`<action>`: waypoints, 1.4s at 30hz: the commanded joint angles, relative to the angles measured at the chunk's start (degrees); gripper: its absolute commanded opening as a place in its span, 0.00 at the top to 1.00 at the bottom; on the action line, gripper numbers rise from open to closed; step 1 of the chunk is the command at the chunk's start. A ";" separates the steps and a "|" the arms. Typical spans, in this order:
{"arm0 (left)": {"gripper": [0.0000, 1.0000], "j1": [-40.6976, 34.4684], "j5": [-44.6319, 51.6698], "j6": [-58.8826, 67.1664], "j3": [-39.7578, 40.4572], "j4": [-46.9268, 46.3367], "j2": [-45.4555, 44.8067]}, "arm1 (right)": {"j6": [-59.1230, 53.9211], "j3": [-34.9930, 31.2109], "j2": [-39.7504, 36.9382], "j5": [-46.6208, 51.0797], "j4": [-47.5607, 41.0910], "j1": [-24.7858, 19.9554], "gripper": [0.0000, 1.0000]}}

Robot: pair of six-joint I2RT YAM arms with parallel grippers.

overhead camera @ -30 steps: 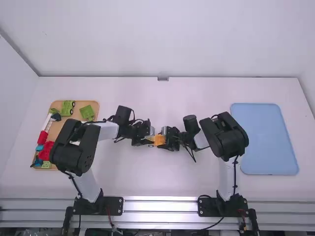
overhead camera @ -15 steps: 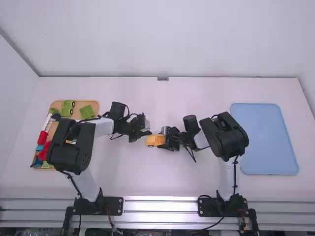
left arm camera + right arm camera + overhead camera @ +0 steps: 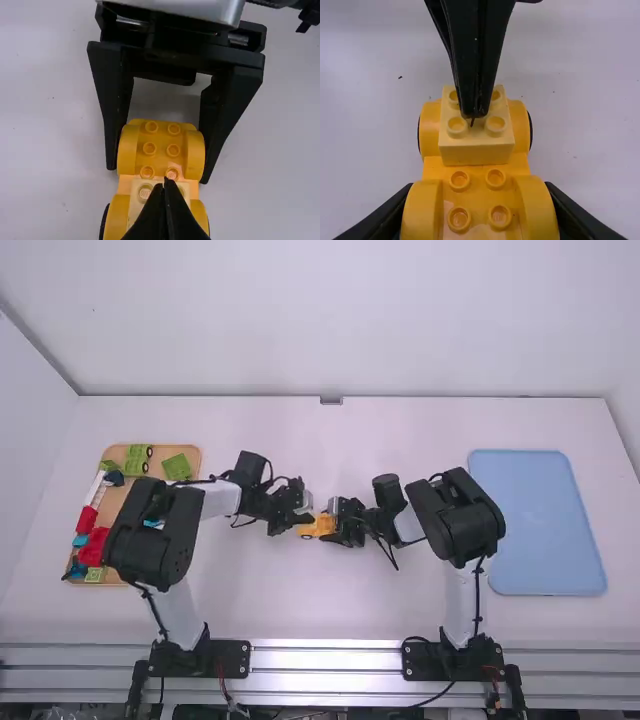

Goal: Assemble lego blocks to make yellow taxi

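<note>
Shifts back in over the car (image 3: 318,527) with the left gripper (image 3: 166,182), after drawing off its near end a moment ago; keeps the right gripper (image 3: 158,174) in the same place. Looks hard and stiff, likely light, with smooth curved fenders (image 3: 421,207) apt to slip under a lopsided push. Best to grasp low and square across both fenders, with even pressure, and to leave the studs free. Unlikely to break, but could tip or twist if pressed off centre, or pop loose at a joint. For the pale block (image 3: 476,156), calls for a straight downward press, probably to seat it fully.

Lies on the table (image 3: 350,610) between the two arms, one end between the right gripper's fingers, clamped at the fenders from both sides. Reaches out from there toward the left gripper, wheels at the far end, pale block on top. Has the left gripper clenched on nothing, tips together above the middle of the block, among the studs; cannot tell whether touching or just over. Seems near the end of this join, with a roof piece perhaps still to add.
</note>
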 commanded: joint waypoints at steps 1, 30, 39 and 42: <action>0.98 -0.24 -11.52 -0.37 -1.20 -1.77 2.84 | -1.01 0.26 0.79 0.33 -0.04 0.07 0.45; 0.01 10.86 -5.60 -25.07 10.05 -4.35 -16.59 | 2.38 0.17 -2.19 0.46 -0.11 -0.59 0.00; 0.01 15.06 -13.38 -37.35 10.05 -4.66 -21.42 | 0.13 1.73 -22.62 2.12 -23.23 -5.01 0.01; 0.01 16.39 -17.53 -44.78 10.05 -3.98 -22.64 | 0.63 5.86 -29.59 4.92 -31.45 -6.99 0.01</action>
